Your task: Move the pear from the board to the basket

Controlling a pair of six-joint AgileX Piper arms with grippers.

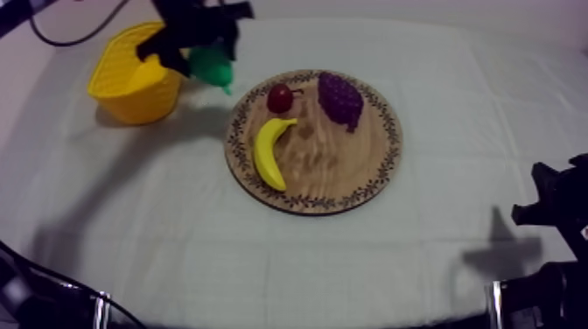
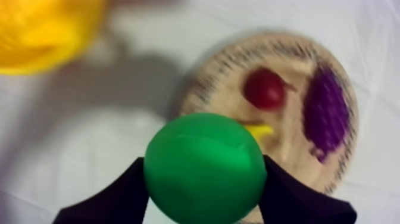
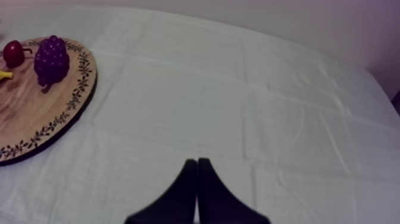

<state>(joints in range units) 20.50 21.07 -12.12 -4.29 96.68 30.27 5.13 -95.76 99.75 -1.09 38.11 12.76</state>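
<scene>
left gripper [image 2: 205, 182] clamped on pear [image 1: 213, 66], just beside basket [image 1: 131, 87].
pear is held above the cloth [image 1: 455, 114], between basket rim and board [image 1: 324, 179]. banana [image 1: 271, 150], grapes [image 1: 340, 100] and small red fruit [image 1: 280, 98] lie on board. right gripper [image 3: 197, 179] sits low at its side, fingers pressed together on nothing, apart from board.

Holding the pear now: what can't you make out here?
Left wrist view: banana mostly hidden behind the pear; yellow basket blurred and cut off by the edge.
Top view: part of the basket's rim sits behind the left hand, so the pear's clearance from it is unclear.
Right wrist view: banana cut off by the edge.
</scene>
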